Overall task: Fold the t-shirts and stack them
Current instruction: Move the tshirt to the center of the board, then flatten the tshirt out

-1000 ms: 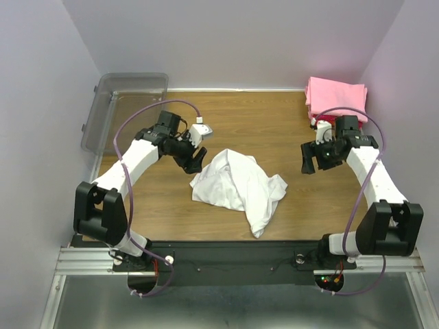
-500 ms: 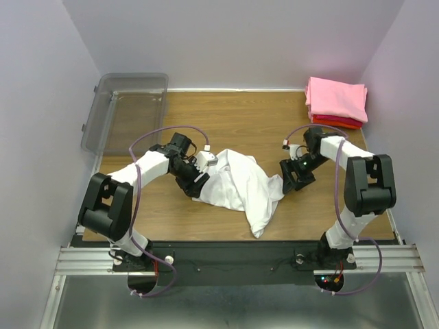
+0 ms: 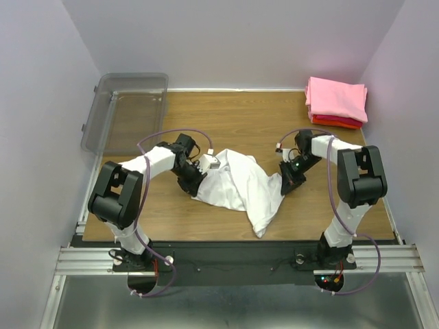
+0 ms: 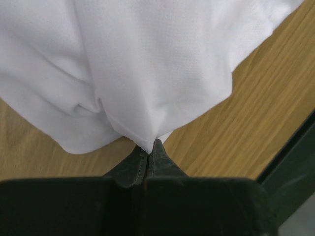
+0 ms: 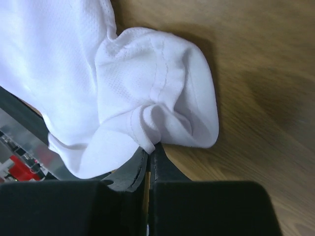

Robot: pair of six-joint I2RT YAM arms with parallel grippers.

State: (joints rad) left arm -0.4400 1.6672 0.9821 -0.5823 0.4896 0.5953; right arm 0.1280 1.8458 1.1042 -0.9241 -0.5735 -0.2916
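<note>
White t-shirt point(image 3: 240, 185): crumpled, unfolded, lying at the middle of the wooden surface point(image 3: 240, 123). The heap runs broadly left to right, with a tail of cloth trailing toward the near edge.

Left pincer point(image 3: 195, 177): at the shirt's left edge, low on the surface. In the left wrist view its fingers are pressed together with a hemmed corner of white cloth nipped at the tips. The shirt lies to its right.

Right pincer point(image 3: 287, 179): at the shirt's right edge, equally low. In the right wrist view its fingers are closed on a stitched fold, seemingly a sleeve. The shirt lies to its left.

Governing relation: the shirt sits between the two pincers, each gripping the edge nearest it, so neither arm has the advantage. Judged next step: raise both and draw them apart along the left-right line to spread the cloth.

Pink t-shirt point(image 3: 336, 97): folded, at the far right corner, resting on a folded red t-shirt point(image 3: 337, 123).

Clear grey plastic bin point(image 3: 127, 110): far left corner, well apart from the shirts.
</note>
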